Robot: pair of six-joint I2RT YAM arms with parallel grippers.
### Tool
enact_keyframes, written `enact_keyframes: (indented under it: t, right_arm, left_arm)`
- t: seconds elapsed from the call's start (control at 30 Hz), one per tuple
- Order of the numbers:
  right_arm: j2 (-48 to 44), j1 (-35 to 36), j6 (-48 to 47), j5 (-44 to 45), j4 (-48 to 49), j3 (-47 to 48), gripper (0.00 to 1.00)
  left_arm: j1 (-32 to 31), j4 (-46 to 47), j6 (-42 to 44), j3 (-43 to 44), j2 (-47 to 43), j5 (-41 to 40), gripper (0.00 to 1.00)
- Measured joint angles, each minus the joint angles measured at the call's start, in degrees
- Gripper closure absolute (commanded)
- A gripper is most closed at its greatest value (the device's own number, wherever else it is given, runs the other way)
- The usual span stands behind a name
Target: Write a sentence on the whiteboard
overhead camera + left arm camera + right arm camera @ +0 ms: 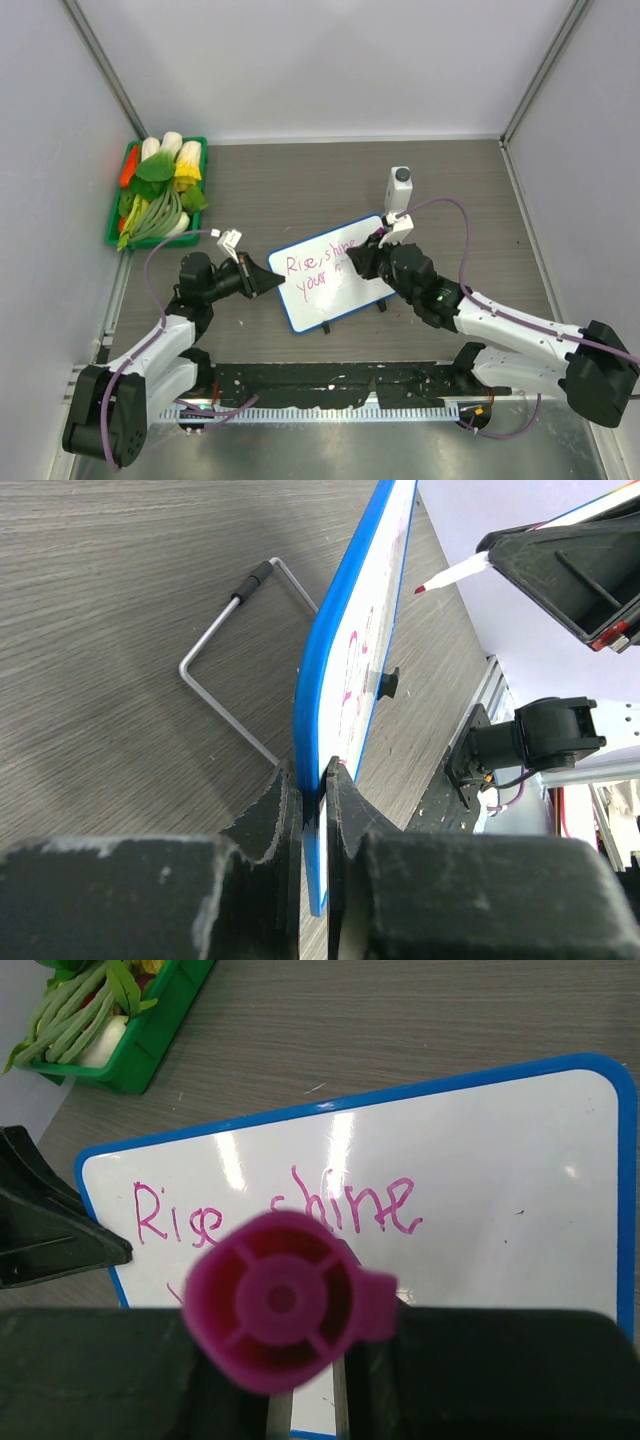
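The whiteboard (330,290) lies mid-table, white with a blue rim. The sentence (318,266) is in pink marker: "Rise, shine" above "your" and the start of another letter; anything after that is hidden by my right gripper. My left gripper (268,283) is shut on the board's left edge; the left wrist view shows the board (345,680) edge-on between the fingers (345,810). My right gripper (365,262) is shut on a pink marker (285,1300), whose tip (450,577) points at the board's face. The right wrist view shows the board (500,1140) with "Rise shine" (370,1205).
A green tray of vegetables (113,238) stands at the far left. A white bottle with a grey cap (400,188) stands just beyond the board. A bent wire stand (230,650) rests on the table behind the board. Black clip feet (328,328) sit on its near edge.
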Motion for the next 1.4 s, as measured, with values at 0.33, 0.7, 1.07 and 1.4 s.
enact_keyframes:
  t: [0.33, 0.7, 1.07, 1.4]
  right_arm:
    - [-1.0, 0.0, 0.0, 1.2, -2.4, 0.0, 0.99]
    - [2.3, 0.0, 0.0, 1.8, -2.2, -0.1, 0.99]
    - [2.5, 0.0, -0.4, 1.1, -1.6, -0.1, 0.99]
    - [1.9, 0.0, -0.2, -1.3, -1.4, -1.7, 0.99]
  left_arm:
    - [0.0, 0.0, 0.0, 0.0, 0.0, 0.0, 1.0]
    - [0.0, 0.0, 0.0, 0.0, -0.3, 0.0, 1.0]
    - [0.0, -0.1, 0.0, 0.0, -0.2, 0.0, 1.0]
    - [0.0, -0.2, 0.0, 0.0, -0.2, 0.0, 1.0]
